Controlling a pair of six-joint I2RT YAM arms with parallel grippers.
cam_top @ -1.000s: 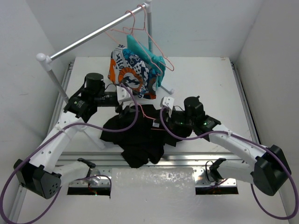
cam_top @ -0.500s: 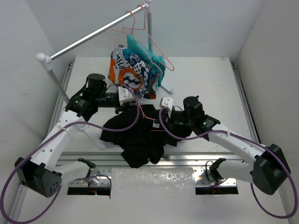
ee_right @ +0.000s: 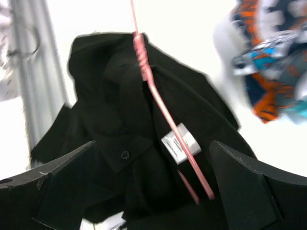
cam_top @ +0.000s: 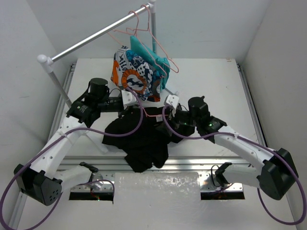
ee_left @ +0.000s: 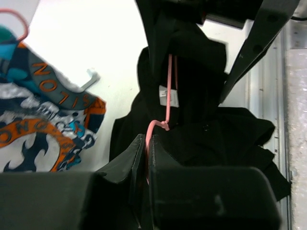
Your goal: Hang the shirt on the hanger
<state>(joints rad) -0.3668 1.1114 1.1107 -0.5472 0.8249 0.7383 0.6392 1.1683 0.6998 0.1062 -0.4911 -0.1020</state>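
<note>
The black shirt (cam_top: 139,139) lies crumpled on the table between both arms, its white neck label (ee_right: 180,143) showing. The pink wire hanger (ee_left: 168,96) runs through the collar, its twisted neck (ee_right: 140,57) sticking out of the fabric. My left gripper (ee_left: 146,140) is shut on the hanger's wire just above the shirt (ee_left: 206,143). My right gripper (ee_right: 153,191) is open over the collar; its fingers (ee_right: 62,182) stand wide on either side of the hanger (ee_right: 163,112) and touch nothing. Seen from above, the left gripper (cam_top: 139,110) and right gripper (cam_top: 165,114) face each other closely.
A clothes rail (cam_top: 96,36) crosses the back of the table. On it hang spare pink hangers (cam_top: 158,45), a teal garment (cam_top: 146,50) and an orange-blue-white patterned garment (cam_top: 136,76). The rack's foot (cam_top: 173,93) stands just behind my right gripper.
My left gripper has shut on the hanger's wire. My right gripper has opened and let go. It has shifted slightly toward the back.
</note>
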